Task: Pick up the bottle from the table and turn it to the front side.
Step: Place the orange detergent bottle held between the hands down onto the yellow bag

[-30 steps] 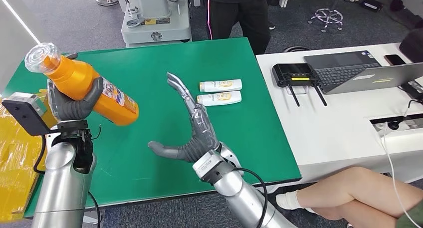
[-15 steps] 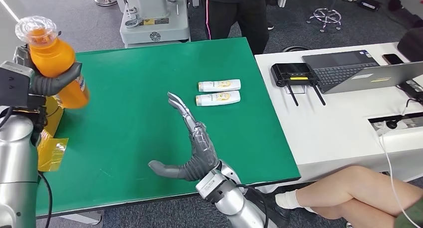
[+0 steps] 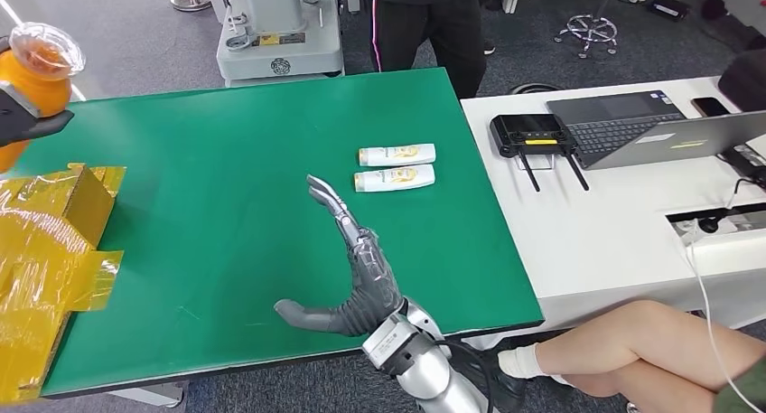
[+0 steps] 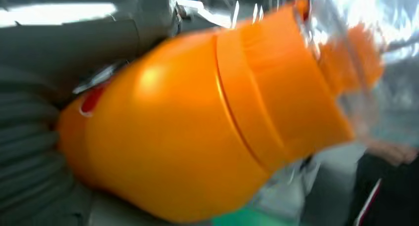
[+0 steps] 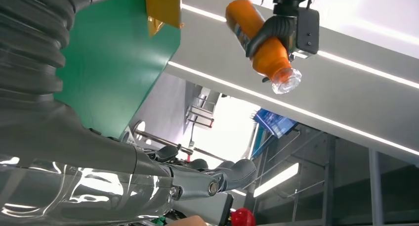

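Left wrist view: glossy orange bottle (image 4: 197, 122)

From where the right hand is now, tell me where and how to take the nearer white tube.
Grip the nearer white tube across its middle, coming from above. It lies flat on the green table, lengthwise side to side, close beside the second tube, so fingers probably fit best over its near edge. The right hand is open.
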Robot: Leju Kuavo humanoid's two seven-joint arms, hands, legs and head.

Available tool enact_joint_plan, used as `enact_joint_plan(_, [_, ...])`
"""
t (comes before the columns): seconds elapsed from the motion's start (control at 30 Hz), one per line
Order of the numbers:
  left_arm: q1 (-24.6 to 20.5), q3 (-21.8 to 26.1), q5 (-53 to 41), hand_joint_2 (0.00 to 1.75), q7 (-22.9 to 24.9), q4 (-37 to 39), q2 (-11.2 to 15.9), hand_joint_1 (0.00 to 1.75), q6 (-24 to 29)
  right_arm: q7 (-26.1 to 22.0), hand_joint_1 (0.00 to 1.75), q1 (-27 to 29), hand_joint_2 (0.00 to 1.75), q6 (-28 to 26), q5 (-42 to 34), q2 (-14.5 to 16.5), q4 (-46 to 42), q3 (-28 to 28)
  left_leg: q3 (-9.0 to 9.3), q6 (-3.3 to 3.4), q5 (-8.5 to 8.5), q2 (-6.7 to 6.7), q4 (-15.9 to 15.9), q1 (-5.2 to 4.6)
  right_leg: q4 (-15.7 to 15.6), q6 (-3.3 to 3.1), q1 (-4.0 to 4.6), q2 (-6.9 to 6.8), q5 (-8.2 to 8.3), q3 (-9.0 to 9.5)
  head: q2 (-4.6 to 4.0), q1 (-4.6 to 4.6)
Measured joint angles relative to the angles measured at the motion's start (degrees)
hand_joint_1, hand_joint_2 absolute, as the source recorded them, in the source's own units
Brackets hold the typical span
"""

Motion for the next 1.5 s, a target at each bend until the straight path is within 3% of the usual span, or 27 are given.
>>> enact_joint_plan(0.2, [-2.1, -6.7, -0.4, 1.75, 0.7, 0.5, 4.6, 1.75, -3.1, 0.1, 0.0, 1.0, 1.75, 1.1, 0.7, 0.0, -1.2, -0.8, -0.01, 0.0, 0.0, -0.07, 0.0, 0.0, 0.0, -0.01, 0.0, -0.06, -0.01, 0.01, 0.0, 0.01])
enact_joint_plan(0.4, [-1.8, -12.9, -0.8, 1.75, 0.4, 2.7, 5.3, 1.75, -0.7, 0.3, 0.0, 2.3, 1.75, 1.2, 1.4, 0.0, -2.6, -1.1, -0.01, 0.0, 0.0, -0.08, 0.0, -0.01, 0.0, -0.01, -0.01, -0.1, 0.0, 0.05, 0.0, 0.02])
enact_joint_plan(0.57, [0.7, -15.7, -1.6, 1.75, -1.3, 5.4, 5.3, 1.75, 4.7, 0.5, 0.0, 2.8, 1.75, 2.1, 1.6, 0.0, -3.1, -1.1, -0.01, 0.0, 0.0, -0.07, 0.0, -0.02, 0.0, -0.01, -0.02, -0.09, 0.01, 0.05, 0.0, 0.02])
enact_joint_plan(0.97, [10.3, -17.9, -3.3, 1.75, -3.5, 10.6, 6.2, 1.75, 12.5, -0.4, 0.0, 2.5, 1.75, 3.2, -0.1, 0.0, -1.8, -1.1, -0.02, -0.04, -0.02, -0.07, 0.0, 0.01, 0.0, -0.05, 0.01, -0.07, -0.03, 0.02, 0.0, 0.02])
enact_joint_plan(1.17, [12.9, -18.1, -5.2, 1.75, -3.5, 14.6, 6.2, 1.75, 14.9, -0.7, 0.0, 2.4, 1.75, 3.2, -0.5, 0.0, -1.2, -1.0, -0.03, -0.04, -0.02, -0.06, 0.0, 0.0, 0.0, -0.05, 0.0, -0.07, -0.03, 0.02, 0.0, 0.02])
enact_joint_plan(1.5, [18.4, -18.1, -10.1, 1.75, -4.2, 18.5, 4.3, 1.75, 25.7, -0.7, 0.0, 1.8, 1.75, 3.6, -0.5, 0.1, -0.3, -1.0, -0.03, -0.04, -0.02, -0.08, 0.0, -0.01, 0.0, -0.05, -0.01, -0.08, -0.03, 0.02, 0.0, 0.02])
